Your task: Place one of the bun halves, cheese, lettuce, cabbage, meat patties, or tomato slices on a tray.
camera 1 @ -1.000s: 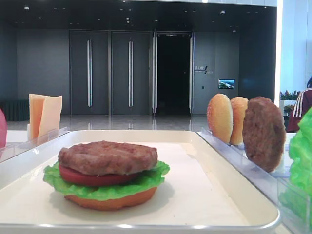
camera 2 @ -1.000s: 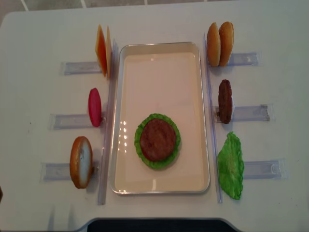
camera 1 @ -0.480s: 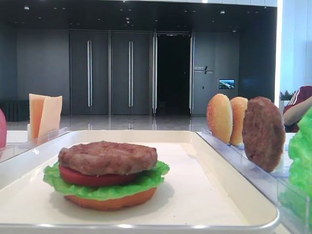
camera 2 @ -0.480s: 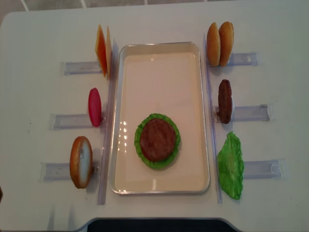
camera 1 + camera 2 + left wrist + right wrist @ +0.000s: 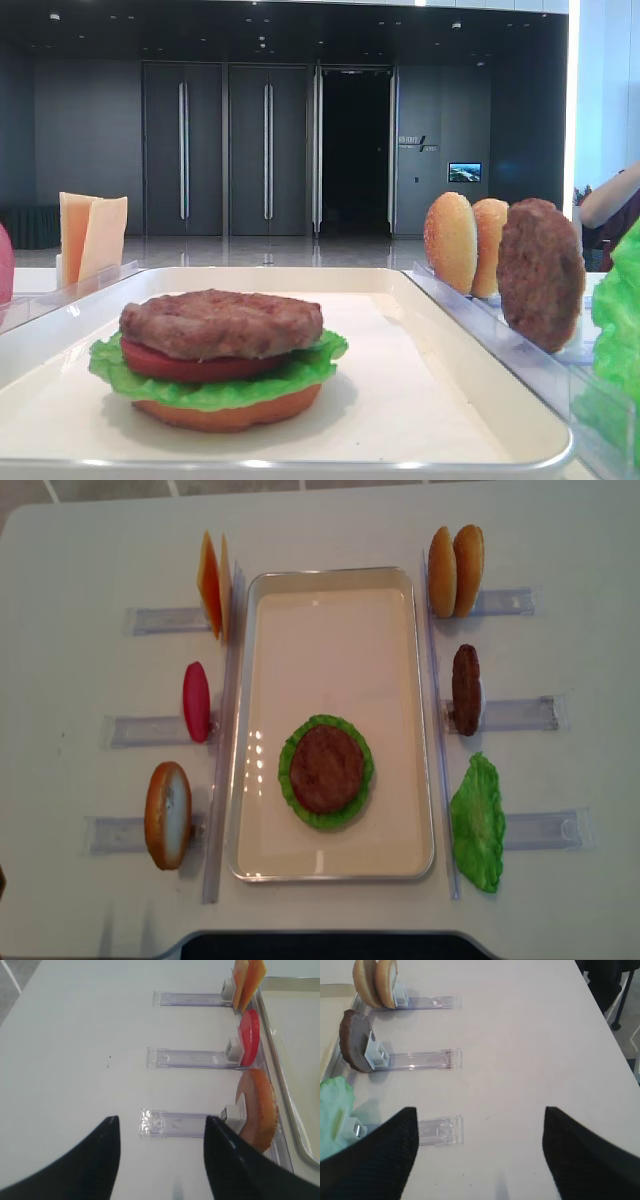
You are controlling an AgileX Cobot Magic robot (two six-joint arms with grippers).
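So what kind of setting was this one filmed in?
Probably a demo table in a large lobby or exhibition hall, not a kitchen. Tall dark double doors and a small wall screen stand behind, and fake burger parts sit upright in clear plastic racks beside the tray.

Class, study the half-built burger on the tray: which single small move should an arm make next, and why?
Probably the left gripper, jaws open and empty, should move toward the cheese: the stack on the tray ends at the meat patty, with no cheese on it.
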